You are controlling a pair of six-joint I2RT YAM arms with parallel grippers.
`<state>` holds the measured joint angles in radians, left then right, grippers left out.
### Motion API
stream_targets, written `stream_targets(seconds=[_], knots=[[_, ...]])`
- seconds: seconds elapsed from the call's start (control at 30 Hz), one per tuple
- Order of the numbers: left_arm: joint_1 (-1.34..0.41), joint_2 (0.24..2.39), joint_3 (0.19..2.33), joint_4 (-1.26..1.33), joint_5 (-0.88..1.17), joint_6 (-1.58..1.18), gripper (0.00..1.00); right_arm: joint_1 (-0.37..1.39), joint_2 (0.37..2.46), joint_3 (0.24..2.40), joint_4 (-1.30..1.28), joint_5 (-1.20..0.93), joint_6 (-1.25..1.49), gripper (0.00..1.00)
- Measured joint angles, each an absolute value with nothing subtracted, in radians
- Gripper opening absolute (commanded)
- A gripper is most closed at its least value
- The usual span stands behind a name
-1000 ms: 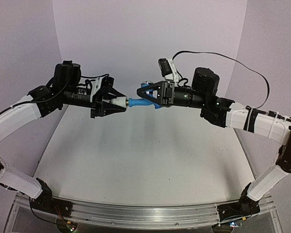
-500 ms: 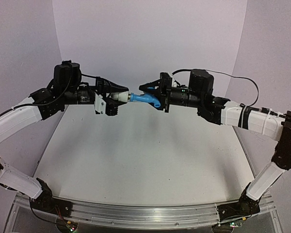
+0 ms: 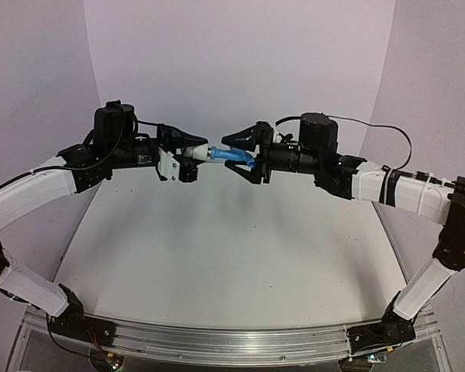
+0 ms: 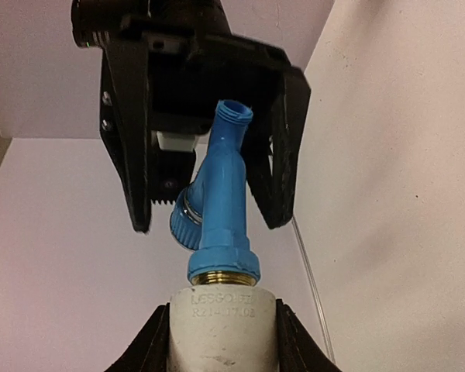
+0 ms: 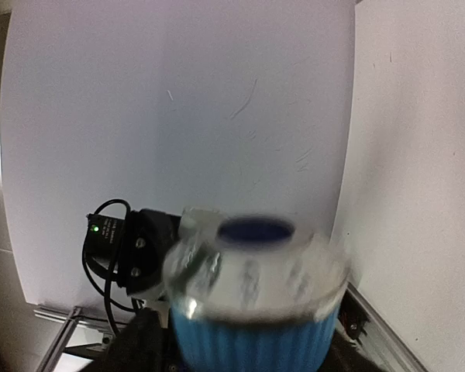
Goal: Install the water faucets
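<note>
The left gripper (image 3: 190,160) clamps a white cylindrical plastic fitting (image 4: 223,325) joined to the light-blue plastic tap (image 4: 221,201), mid-air above the table (image 3: 217,248); the right gripper (image 3: 234,160) flanks the tap, grip unclear.

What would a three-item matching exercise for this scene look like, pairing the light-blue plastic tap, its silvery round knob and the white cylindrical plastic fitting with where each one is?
Things:
A. light-blue plastic tap
B. silvery round knob
C. white cylindrical plastic fitting

Places:
1. clamped in the left gripper
2. close up and blurred in the right wrist view
3. between the fingers of the right gripper, brass end at the fitting

Pairs: A-3, B-2, C-1
</note>
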<state>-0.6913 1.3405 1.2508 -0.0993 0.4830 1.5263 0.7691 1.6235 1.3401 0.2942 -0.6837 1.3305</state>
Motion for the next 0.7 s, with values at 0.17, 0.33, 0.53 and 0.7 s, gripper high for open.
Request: stream_targets(seconds=[0.17, 0.33, 0.53, 0.7], knots=[[-0.637, 1.371, 1.251, -0.088, 0.457, 1.305, 0.00, 0.753, 1.565, 1.293, 0.256, -0.672, 1.237, 0.96], [-0.626, 1.370, 1.248, -0.057, 0.473, 1.067, 0.00, 0.666, 1.412, 1.190, 0.209, -0.617, 1.095, 0.98], [-0.627, 1.363, 1.222, -0.041, 0.486, 0.774, 0.00, 0.615, 1.195, 1.100, 0.114, -0.445, 0.824, 0.98], [-0.627, 1.362, 1.196, -0.043, 0.513, 0.423, 0.00, 0.619, 1.041, 1.025, 0.080, -0.294, 0.577, 0.98]])
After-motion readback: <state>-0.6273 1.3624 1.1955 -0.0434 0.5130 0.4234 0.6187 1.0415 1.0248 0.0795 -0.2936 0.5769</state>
